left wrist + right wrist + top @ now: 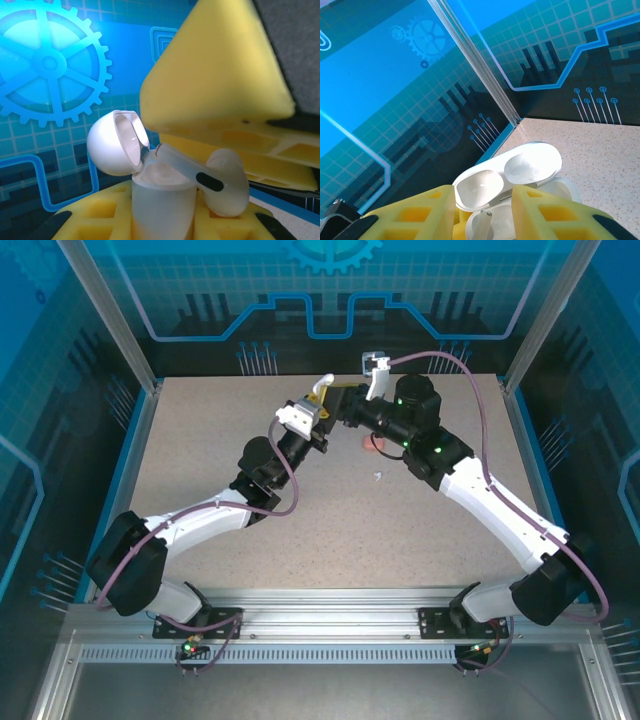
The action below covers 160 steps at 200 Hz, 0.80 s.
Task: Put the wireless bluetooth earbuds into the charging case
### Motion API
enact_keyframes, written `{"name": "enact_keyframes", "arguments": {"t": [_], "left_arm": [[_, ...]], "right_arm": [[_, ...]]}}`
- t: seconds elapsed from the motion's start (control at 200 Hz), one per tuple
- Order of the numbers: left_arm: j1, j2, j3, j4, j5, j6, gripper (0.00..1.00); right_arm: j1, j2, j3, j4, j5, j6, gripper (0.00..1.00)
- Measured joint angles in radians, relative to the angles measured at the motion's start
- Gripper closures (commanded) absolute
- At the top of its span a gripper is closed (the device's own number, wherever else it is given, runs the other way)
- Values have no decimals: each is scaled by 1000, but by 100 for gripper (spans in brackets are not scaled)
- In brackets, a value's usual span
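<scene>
One white earbud (210, 181) lies across the open mouth of the charging case (162, 205). Its stem points into the case beside the hinge, and its round head sticks out over the rim, touching the underside of a yellow finger (215, 75) of my right gripper (346, 403). The lid (112, 145) of the case stands open, tilted back. My left gripper (322, 398) holds the body of the case upright, with its yellow fingers (92, 215) pressed on both sides. In the right wrist view my own two fingers (420, 215) are a small way apart with white plastic in the gap, but I cannot tell whether they pinch the earbud or only touch it. Both grippers meet above the far middle of the table (250, 540), close to the back wall (330, 300), while the near half of the table is open room. On the table just beside my right arm rests a salmon-pink piece (375, 443), partly hidden, and near it, toward me, a tiny white piece (378, 477).
</scene>
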Motion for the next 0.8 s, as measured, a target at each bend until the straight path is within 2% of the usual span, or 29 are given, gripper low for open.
{"name": "enact_keyframes", "arguments": {"t": [0.065,0.31,0.58,0.8], "left_arm": [[0,0,0,0,-3,-5,100],[0,-2,-23,12,-3,-27,100],[-3,-6,-36,45,-3,-50,100],[-3,-24,-64,57,-3,-53,100]], "right_arm": [[0,2,4,0,-1,8,54],[0,12,21,-23,-4,11,49],[0,21,53,-49,1,8,38],[-2,2,59,-92,18,-12,35]]}}
